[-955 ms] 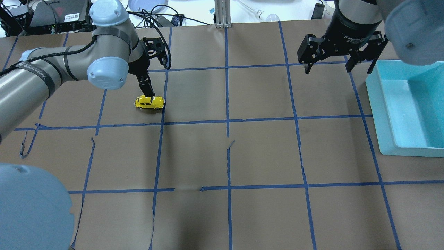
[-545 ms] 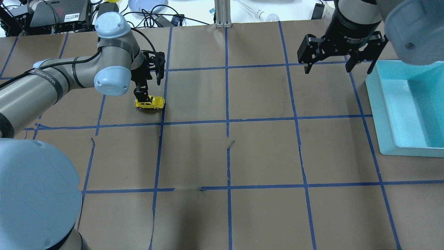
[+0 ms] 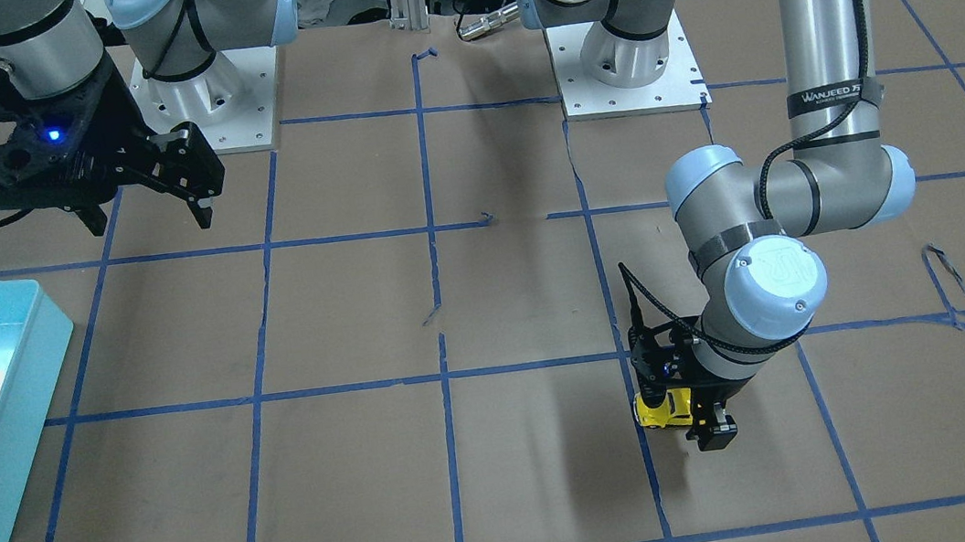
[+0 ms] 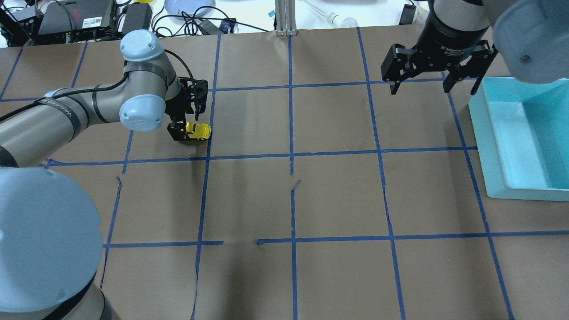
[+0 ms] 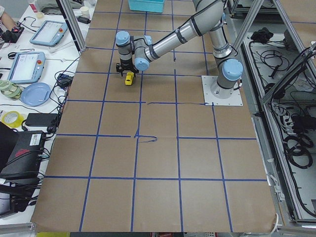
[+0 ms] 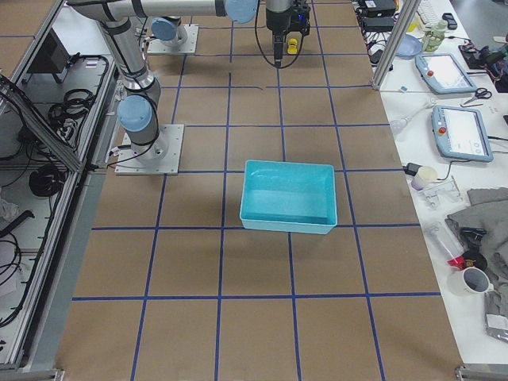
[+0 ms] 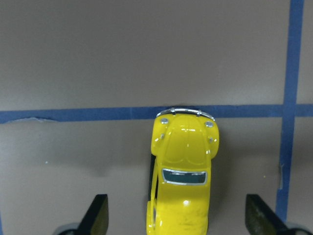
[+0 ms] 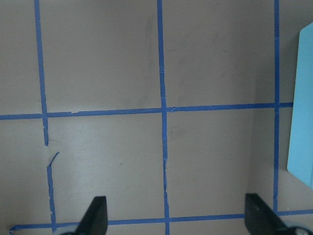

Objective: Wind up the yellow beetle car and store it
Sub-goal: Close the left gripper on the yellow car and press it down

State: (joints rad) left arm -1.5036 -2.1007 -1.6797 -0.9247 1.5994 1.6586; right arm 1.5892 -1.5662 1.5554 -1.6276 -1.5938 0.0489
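Note:
The yellow beetle car (image 4: 200, 130) stands on its wheels on the brown paper table, left of centre. It also shows in the front view (image 3: 661, 408) and in the left wrist view (image 7: 183, 176). My left gripper (image 4: 186, 126) is open and low over the car's rear half. Its fingers (image 7: 98, 215) stand on either side of the car, apart from it. My right gripper (image 4: 433, 86) is open and empty, held high at the far right beside the turquoise bin (image 4: 493, 146).
The turquoise bin (image 3: 3, 413) sits at the table's right edge and shows nothing inside. Blue tape lines (image 4: 291, 155) grid the paper. Cables, a plate and electronics (image 4: 89, 18) lie beyond the far edge.
My left gripper has swung round and come down over the car, so its fingers now straddle it. The car and the right arm have not moved.

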